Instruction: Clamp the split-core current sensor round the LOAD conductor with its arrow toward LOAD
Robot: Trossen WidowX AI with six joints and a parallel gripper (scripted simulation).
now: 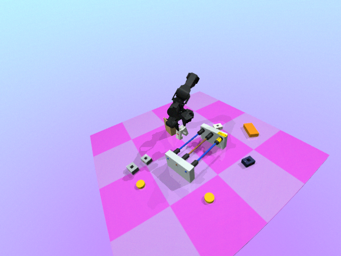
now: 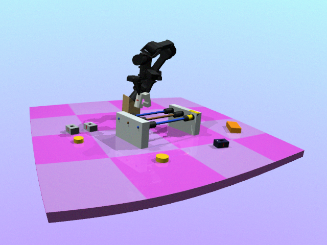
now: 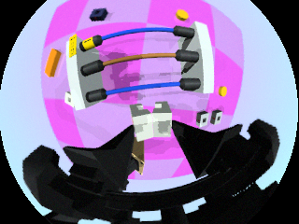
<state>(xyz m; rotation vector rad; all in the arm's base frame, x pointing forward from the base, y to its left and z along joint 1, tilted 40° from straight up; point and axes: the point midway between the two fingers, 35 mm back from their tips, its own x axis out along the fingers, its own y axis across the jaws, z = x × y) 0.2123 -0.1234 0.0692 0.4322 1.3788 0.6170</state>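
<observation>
The gripper (image 1: 181, 127) (image 2: 144, 93) (image 3: 152, 125) is shut on the open white sensor (image 1: 179, 134) (image 2: 137, 102) (image 3: 161, 125), held in the air beside the rack on the arm's side. The sensor's two halves spread apart with the gap downward; a small red mark shows on one side, its arrow direction not readable. The LOAD conductor (image 1: 206, 152) (image 2: 170, 121) (image 3: 140, 30) is the blue one farthest from the arm, with a yellow band at one end. The yellow marker (image 1: 222, 134) (image 2: 194, 112) (image 3: 72, 46) sits on the end plate above it. Nothing is round this conductor.
A brown conductor (image 1: 197, 146) and another blue conductor (image 1: 189, 141) lie between gripper and LOAD conductor. Two end plates (image 1: 179, 162) (image 2: 132, 130) hold them. A tan panel (image 1: 169, 128) stands behind the gripper. Grey blocks, yellow discs, a navy block (image 2: 218, 144) and an orange block (image 1: 250, 129) lie around.
</observation>
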